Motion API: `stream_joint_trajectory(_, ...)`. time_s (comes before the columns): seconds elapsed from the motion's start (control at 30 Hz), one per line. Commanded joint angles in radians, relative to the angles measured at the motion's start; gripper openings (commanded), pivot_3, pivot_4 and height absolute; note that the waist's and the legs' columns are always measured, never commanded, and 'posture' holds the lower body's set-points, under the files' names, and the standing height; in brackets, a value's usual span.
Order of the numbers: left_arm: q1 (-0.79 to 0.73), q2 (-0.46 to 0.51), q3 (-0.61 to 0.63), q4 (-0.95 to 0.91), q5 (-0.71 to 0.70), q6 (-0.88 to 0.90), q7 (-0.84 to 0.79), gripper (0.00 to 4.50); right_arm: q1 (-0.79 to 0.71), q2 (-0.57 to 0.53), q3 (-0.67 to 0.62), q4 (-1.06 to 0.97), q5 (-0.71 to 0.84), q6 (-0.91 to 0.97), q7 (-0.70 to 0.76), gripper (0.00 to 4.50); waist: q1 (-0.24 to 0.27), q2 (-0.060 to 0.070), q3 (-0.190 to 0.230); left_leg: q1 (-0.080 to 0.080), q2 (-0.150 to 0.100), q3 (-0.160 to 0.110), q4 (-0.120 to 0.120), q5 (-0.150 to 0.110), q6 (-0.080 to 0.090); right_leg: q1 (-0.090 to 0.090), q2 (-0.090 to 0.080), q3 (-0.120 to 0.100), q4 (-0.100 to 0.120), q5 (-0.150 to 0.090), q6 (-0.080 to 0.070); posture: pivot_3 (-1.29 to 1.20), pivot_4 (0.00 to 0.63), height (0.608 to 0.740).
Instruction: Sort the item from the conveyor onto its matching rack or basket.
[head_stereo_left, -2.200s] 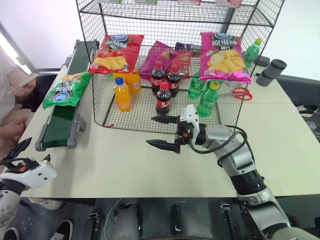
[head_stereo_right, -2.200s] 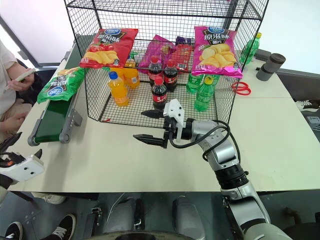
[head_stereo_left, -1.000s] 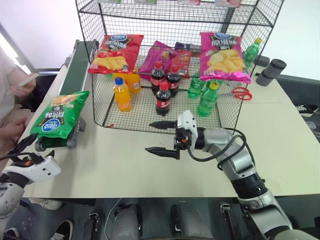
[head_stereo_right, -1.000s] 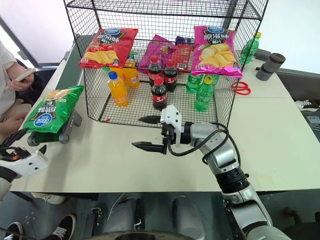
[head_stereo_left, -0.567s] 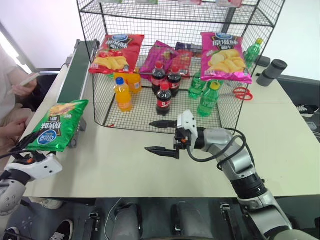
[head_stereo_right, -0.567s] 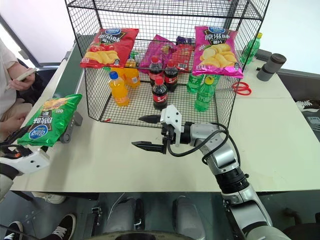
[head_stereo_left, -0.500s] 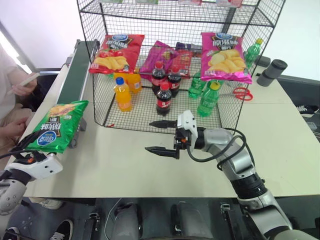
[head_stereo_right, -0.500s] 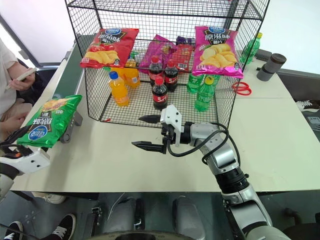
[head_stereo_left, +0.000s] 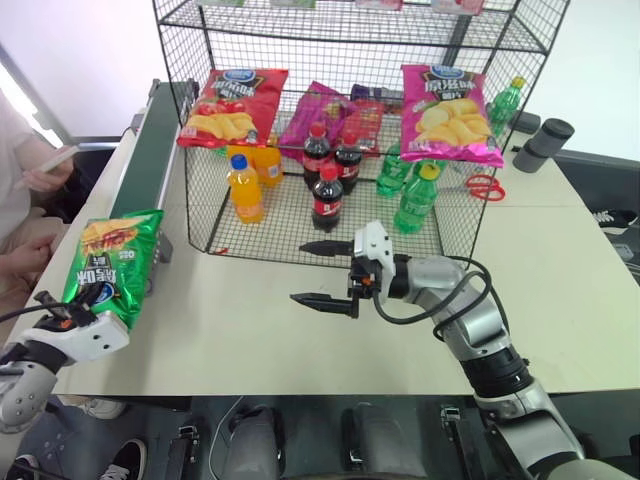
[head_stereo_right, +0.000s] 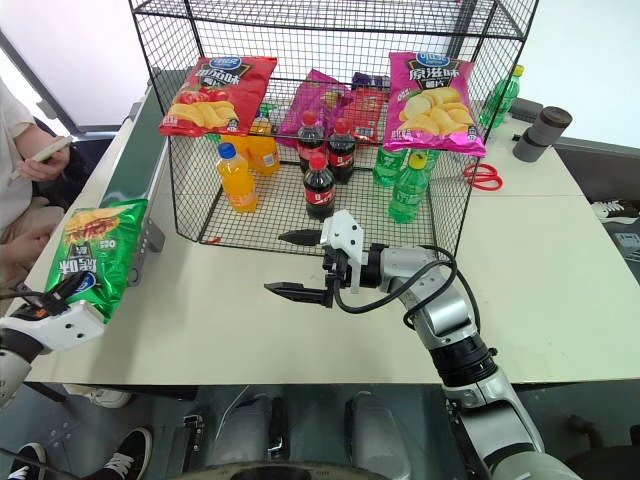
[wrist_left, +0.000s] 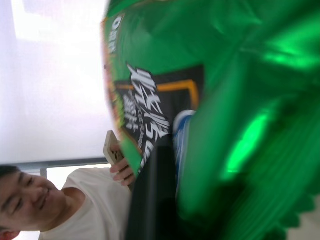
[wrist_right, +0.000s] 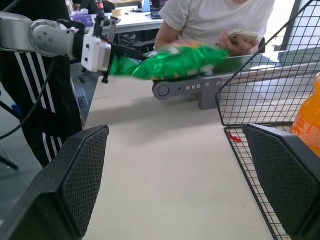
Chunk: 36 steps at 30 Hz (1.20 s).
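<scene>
The item, a green crisp bag (head_stereo_left: 110, 262), is held roughly flat off the near end of the conveyor (head_stereo_left: 150, 150), just inside the table's left edge. My left gripper (head_stereo_left: 78, 312) is shut on the bag's near edge. The left wrist view shows the bag (wrist_left: 240, 100) close up against a black finger (wrist_left: 152, 200). My right gripper (head_stereo_left: 298, 272) hovers open and empty over the table in front of the rack (head_stereo_left: 455, 200), pointing left. Its wrist view looks between its pads (wrist_right: 75, 175) at the bag (wrist_right: 185, 60) and the left gripper (wrist_right: 107, 50).
A red crisp bag (head_stereo_left: 230, 105) and a pink one (head_stereo_left: 450, 115) hang on the rack front; bottles (head_stereo_left: 327, 195) stand inside. Scissors (head_stereo_left: 484, 186) and grey cylinders (head_stereo_left: 545, 142) lie at the back right. A seated person holds a phone (head_stereo_left: 50, 160) left of the conveyor.
The green bag came off the conveyor's end into my left gripper, which shut on it, and the bag turned, still roughly flat. The right arm stayed put.
</scene>
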Motion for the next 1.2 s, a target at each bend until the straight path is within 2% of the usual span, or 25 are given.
stream_joint_trajectory(0.03, 0.008, 0.035, 0.064, -0.082, -0.064, -0.009, -0.047, 0.09, -0.017, 0.004, -0.008, -0.019, 0.008, -0.015, 0.003, 4.50, 0.000, 0.000, 0.000, 0.000, 0.000, 0.000, 0.000, 0.000, 0.000, 0.000, 0.000, 0.000, 0.000, 0.000, 0.000, 0.00, 0.150, 0.740)
stream_joint_trajectory(0.17, 0.018, 0.032, 0.106, -0.174, -0.147, 0.006, -0.120, 0.09, -0.023, -0.006, -0.011, -0.006, 0.005, -0.022, 0.015, 4.50, 0.001, 0.000, 0.000, 0.000, 0.000, 0.000, 0.000, 0.000, 0.000, 0.000, 0.000, 0.000, 0.000, 0.000, 0.000, 0.00, 0.150, 0.740)
stream_joint_trajectory(0.27, 0.027, 0.021, 0.154, -0.258, -0.283, 0.029, -0.204, 0.09, -0.024, -0.007, -0.013, 0.003, 0.004, -0.027, 0.021, 4.50, 0.001, 0.000, 0.000, 0.000, 0.000, 0.000, 0.000, 0.000, 0.000, 0.000, 0.000, 0.000, 0.000, 0.000, 0.000, 0.00, 0.150, 0.740)
stream_joint_trajectory(0.4, 0.064, 0.006, 0.174, -0.362, -0.685, 0.094, -0.435, 0.09, -0.029, -0.013, -0.025, 0.020, 0.008, -0.034, 0.032, 4.50, -0.002, 0.000, 0.000, 0.000, 0.001, 0.000, 0.000, 0.000, 0.000, 0.000, 0.000, 0.000, 0.000, 0.000, 0.000, 0.00, 0.150, 0.740)
stream_joint_trajectory(0.5, 0.125, 0.019, 0.184, -0.435, -0.928, 0.146, -0.637, 0.09, -0.032, -0.033, -0.042, 0.027, 0.019, -0.037, 0.054, 4.50, -0.004, 0.000, 0.000, 0.000, 0.001, 0.000, 0.000, 0.000, 0.000, 0.000, 0.000, 0.000, 0.000, 0.000, 0.000, 0.00, 0.150, 0.740)
stream_joint_trajectory(0.67, 0.132, 0.038, 0.181, -0.581, -1.413, 0.489, -0.765, 0.09, -0.025, -0.112, -0.104, 0.031, 0.069, -0.008, 0.117, 4.50, 0.005, 0.001, 0.000, 0.000, 0.000, -0.001, 0.002, 0.000, 0.000, 0.002, 0.002, 0.000, 0.000, 0.000, 0.000, 0.00, 0.150, 0.740)
stream_joint_trajectory(0.7, 0.117, 0.049, 0.171, -0.601, -1.526, 0.571, -0.770, 0.09, -0.019, -0.135, -0.119, 0.020, 0.099, 0.032, 0.136, 4.50, 0.007, 0.001, 0.000, 0.000, 0.000, -0.001, 0.002, 0.000, 0.000, 0.002, 0.003, 0.000, 0.000, 0.000, 0.000, 0.00, 0.150, 0.740)
stream_joint_trajectory(0.9, -0.035, 0.068, 0.078, -0.541, -1.979, 0.950, -0.856, 0.09, 0.026, -0.259, -0.206, -0.071, 0.329, 0.326, 0.204, 4.50, 0.002, 0.002, 0.001, 0.001, -0.001, -0.002, 0.003, 0.000, 0.000, 0.004, 0.004, 0.000, 0.000, 0.000, 0.000, 0.00, 0.150, 0.740)
stream_joint_trajectory(1.0, -0.124, 0.070, 0.010, -0.471, -2.100, 1.117, -0.920, 0.09, 0.027, -0.305, -0.272, -0.085, 0.461, 0.484, 0.195, 4.50, -0.002, 0.003, 0.002, 0.001, -0.002, -0.002, 0.003, 0.000, 0.000, 0.003, 0.006, 0.000, 0.000, 0.000, 0.000, 0.00, 0.150, 0.740)
stream_joint_trajectory(1.1, -0.227, 0.053, -0.055, -0.398, -2.138, 1.235, -0.965, 0.09, 0.032, -0.332, -0.324, -0.076, 0.543, 0.587, 0.177, 4.50, 0.002, 0.003, 0.002, 0.002, -0.002, -0.003, 0.003, 0.000, 0.000, 0.003, 0.007, 0.000, 0.000, 0.000, 0.000, 0.00, 0.150, 0.740)
stream_joint_trajectory(1.2, -0.357, 0.037, -0.121, -0.311, -2.148, 1.346, -1.009, 0.09, 0.039, -0.353, -0.383, -0.110, 0.689, 0.733, 0.152, 4.50, 0.005, 0.003, 0.002, 0.001, -0.003, -0.003, 0.003, 0.000, 0.000, 0.003, 0.007, 0.001, 0.000, 0.000, 0.000, 0.00, 0.150, 0.740)
